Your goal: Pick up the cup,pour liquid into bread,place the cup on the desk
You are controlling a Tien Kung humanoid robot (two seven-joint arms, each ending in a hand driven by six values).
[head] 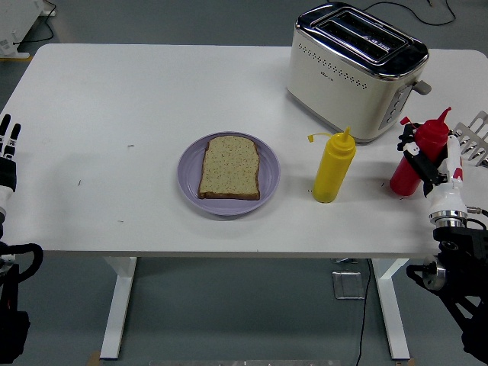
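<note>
A slice of brown bread [229, 167] lies on a purple plate [270, 181] in the middle of the table. A red squeeze bottle [405, 175] stands slightly tilted near the table's right edge, its base at or just above the tabletop. My right hand [418, 156] is curled around its upper body, black fingers [407, 142] on the left side. At the left edge of the picture my left hand [8, 145] rests off the table with its fingers straight and holding nothing.
A yellow squeeze bottle [333, 168] stands between the plate and the red bottle. A cream and chrome toaster [354, 69] sits at the back right. A grey slotted object [474, 130] shows at the right edge.
</note>
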